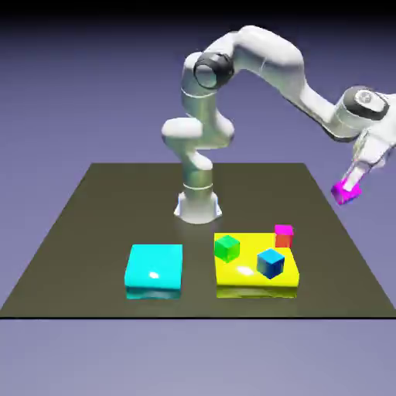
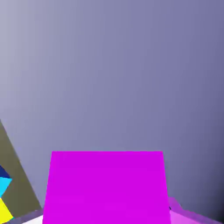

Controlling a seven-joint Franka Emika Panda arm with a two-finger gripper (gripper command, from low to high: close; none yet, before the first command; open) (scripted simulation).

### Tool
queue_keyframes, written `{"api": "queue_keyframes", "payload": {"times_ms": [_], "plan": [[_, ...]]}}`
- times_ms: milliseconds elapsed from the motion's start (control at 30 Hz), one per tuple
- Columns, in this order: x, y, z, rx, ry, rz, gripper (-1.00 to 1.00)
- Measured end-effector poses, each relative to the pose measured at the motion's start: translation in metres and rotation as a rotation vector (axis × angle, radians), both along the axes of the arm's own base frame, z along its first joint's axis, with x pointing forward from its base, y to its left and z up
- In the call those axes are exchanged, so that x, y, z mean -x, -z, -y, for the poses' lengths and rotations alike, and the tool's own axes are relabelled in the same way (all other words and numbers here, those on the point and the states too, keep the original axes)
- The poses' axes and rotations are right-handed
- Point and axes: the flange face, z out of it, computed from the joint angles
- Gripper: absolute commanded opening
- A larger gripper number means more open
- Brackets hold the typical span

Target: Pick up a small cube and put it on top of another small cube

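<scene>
arm: the white Franka Panda arm (image 1: 255, 58) is swung way out to the exterior view's right, with the hand up in the air near the table's right edge

gripper: the two-finger gripper (image 1: 352, 179) points down and a bit toward the exterior view's left; the fingers are a cube's width apart, clamped on the tiny cube

small cube: the tiny purple-magenta cube (image 1: 346, 191) (image 2: 107, 186) is up off the table, tilted, sitting right at the fingertips; in the hand view it fills the bottom middle and hides the finger tips

table: the dark olive flat tabletop (image 1: 100, 216) shows in the hand view only as a sliver at the lower left

yellow slab: a flat glossy yellow block (image 1: 247, 277) lies at the front right of the table and carries three cubes

green cube: a small green cube (image 1: 227, 247) sits on the yellow slab's back-left corner

blue cube: a small blue cube (image 1: 270, 263) sits on the slab right of middle, apart from the green one

pink-top cube: a small cube with a pink top and red-orange sides (image 1: 284, 236) stands at the slab's back-right edge; can't tell if it's on the slab or just behind it

cyan slab: a flat glossy cyan block (image 1: 155, 271) lies left of the yellow slab, not touching it

backdrop: the plain blue-violet backdrop (image 2: 122, 74) takes up most of the hand view
</scene>
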Motion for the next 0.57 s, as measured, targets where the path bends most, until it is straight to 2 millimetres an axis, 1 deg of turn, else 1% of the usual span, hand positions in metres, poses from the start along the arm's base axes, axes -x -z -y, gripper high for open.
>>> {"api": "queue_keyframes", "payload": {"times_ms": [67, 133, 233, 267, 300, 333, 467, 500, 567], "plan": [[-0.011, 0.034, 0.018, 0.076, 0.061, -0.173, -1.00], [-0.018, 0.068, 0.035, 0.149, 0.116, -0.353, -1.00], [-0.019, 0.119, 0.059, 0.247, 0.185, -0.630, -1.00], [-0.018, 0.132, 0.065, 0.271, 0.203, -0.708, -1.00], [-0.023, 0.124, 0.066, 0.271, 0.206, -0.684, -1.00], [-0.023, 0.124, 0.066, 0.271, 0.206, -0.684, -1.00], [-0.017, 0.164, 0.105, 0.271, 0.206, -0.684, -1.00], [-0.015, 0.169, 0.109, 0.271, 0.206, -0.684, 1.00], [-0.016, 0.169, 0.109, 0.272, 0.205, -0.684, 1.00]]}}
